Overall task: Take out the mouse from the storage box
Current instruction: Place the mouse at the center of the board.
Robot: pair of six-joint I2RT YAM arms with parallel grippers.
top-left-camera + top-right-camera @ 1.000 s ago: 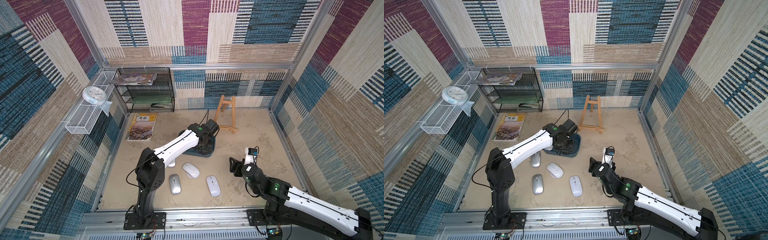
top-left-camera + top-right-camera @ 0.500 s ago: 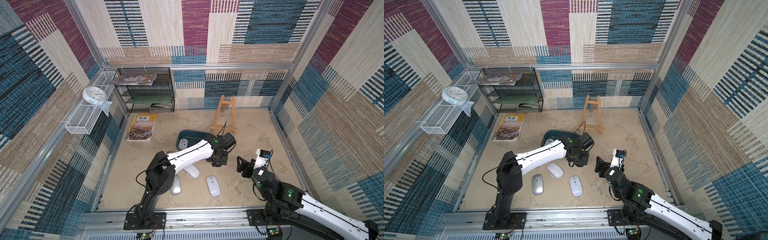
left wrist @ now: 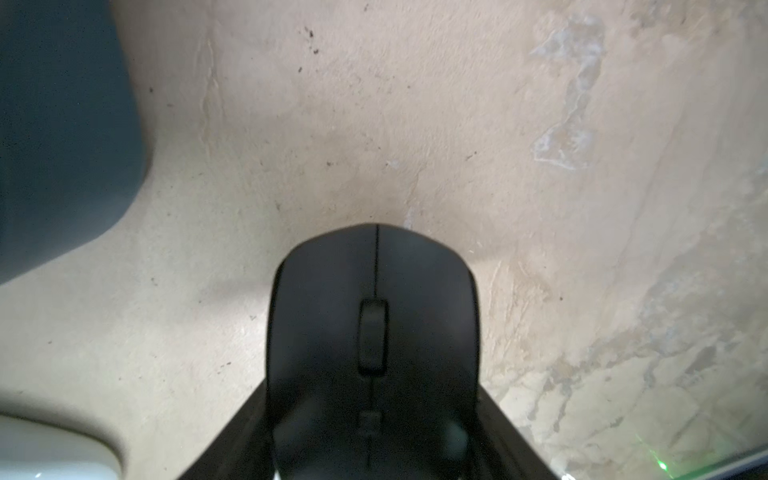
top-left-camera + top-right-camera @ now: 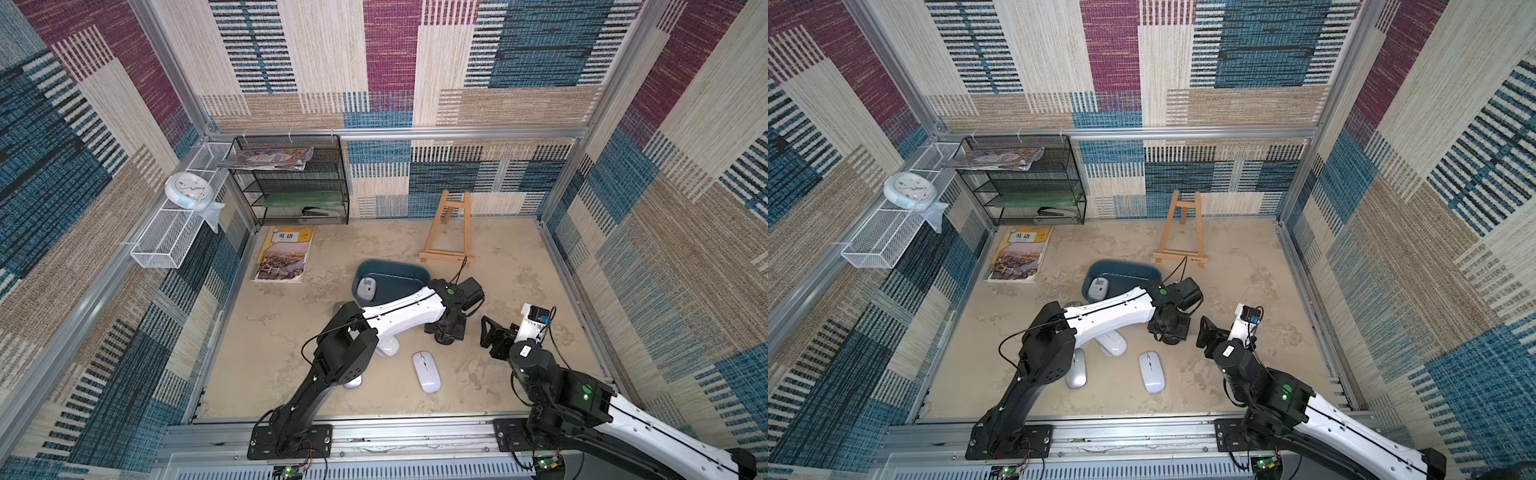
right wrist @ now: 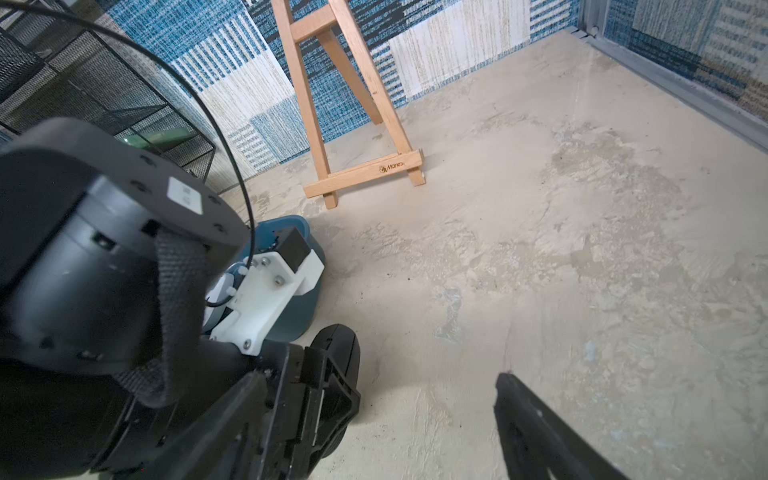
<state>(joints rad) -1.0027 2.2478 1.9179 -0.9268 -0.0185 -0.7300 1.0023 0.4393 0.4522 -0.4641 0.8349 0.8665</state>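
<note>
since a second ago our right gripper [image 4: 493, 334] has spread its jaws wider, near the box's [image 4: 399, 268] right end. the left gripper [image 4: 445, 334] has swung off the box and now pinches the black mouse [image 3: 374, 332] outside it, just beside that end, the mouse's nose poking past the fingers. a grey mouse [image 4: 366, 287] lies inside the box.

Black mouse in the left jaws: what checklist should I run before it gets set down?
1. Grip: left gripper clamped on black mouse: ok.
2. Mouse outside the storage box: ok.
3. Bare table beneath it: ok.
4. Other arm: right gripper open, apart from it: ok.
5. Height above table: low.
6. Box emptied: not ok, a grey mouse lies inside.
</note>
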